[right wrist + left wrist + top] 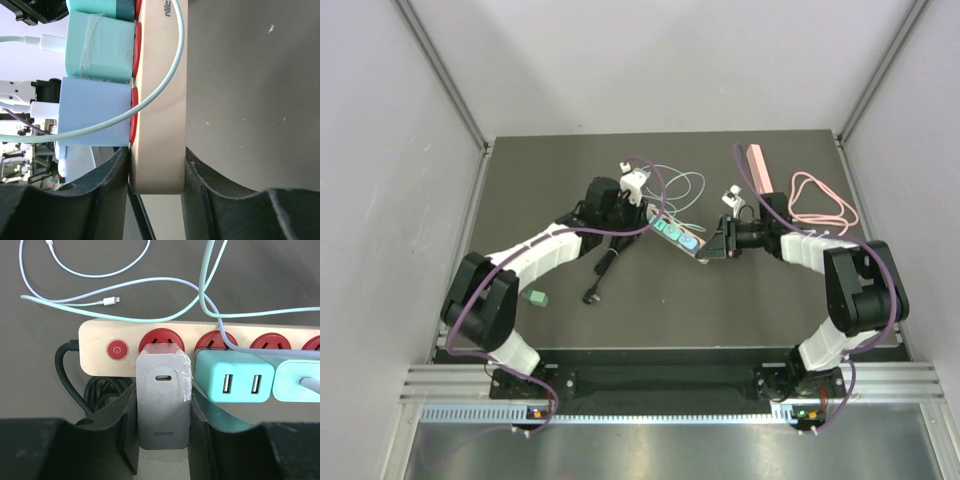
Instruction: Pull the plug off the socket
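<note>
A beige power strip (680,237) with red sockets is held up over mid-table. A grey HONOR plug (163,390) stands at the first red socket (161,340), beside the red power button (117,350). My left gripper (164,407) is shut on this grey plug, one finger on each side; it also shows in the top view (638,212). My right gripper (156,162) is shut on the end of the strip (160,125), and shows in the top view (716,244). Whether the plug's pins are still seated is hidden.
A teal USB adapter (234,382) and further adapters (95,112) fill the neighbouring sockets. White and teal cables (107,301) loop over the strip. The strip's black cord (602,268), a green block (535,298), a pink box (757,165) and a pink cable (820,208) lie around.
</note>
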Controlling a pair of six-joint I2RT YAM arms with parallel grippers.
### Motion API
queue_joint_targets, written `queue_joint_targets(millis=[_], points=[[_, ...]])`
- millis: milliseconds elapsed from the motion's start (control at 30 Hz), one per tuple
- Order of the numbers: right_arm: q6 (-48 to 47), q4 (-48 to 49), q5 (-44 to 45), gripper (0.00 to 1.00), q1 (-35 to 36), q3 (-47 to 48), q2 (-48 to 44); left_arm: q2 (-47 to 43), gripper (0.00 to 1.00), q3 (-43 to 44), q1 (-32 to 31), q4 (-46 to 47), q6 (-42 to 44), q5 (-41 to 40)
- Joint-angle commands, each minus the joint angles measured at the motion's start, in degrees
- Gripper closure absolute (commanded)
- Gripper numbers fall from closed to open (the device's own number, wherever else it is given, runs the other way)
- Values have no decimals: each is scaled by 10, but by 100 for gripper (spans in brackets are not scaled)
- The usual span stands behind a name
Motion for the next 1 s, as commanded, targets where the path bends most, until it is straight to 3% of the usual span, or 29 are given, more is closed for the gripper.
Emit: queue_joint_targets(millis=[0, 200, 400, 567, 700, 833, 967], points=[[-30, 49, 65, 100, -8, 7, -15, -60, 100, 54, -21, 29, -43, 131], [-5, 80, 30, 100, -28, -4, -6, -97, 100, 29, -21, 29, 57, 207], [1, 86, 31, 100, -33, -5, -6, -136, 100, -25, -22, 88, 116, 160], [-7, 79, 54, 100, -39, -8, -8, -100, 100, 51, -21, -5, 5, 88], [-23, 70, 75, 100, -40, -9, -16, -29, 100, 119, -21, -91, -128, 101], [-33, 64, 91, 100, -40, -12, -29, -3, 100, 142, -21, -118, -195, 109], [-35, 63, 94, 100, -42, -12, -29, -6, 100, 144, -22, -121, -207, 120]])
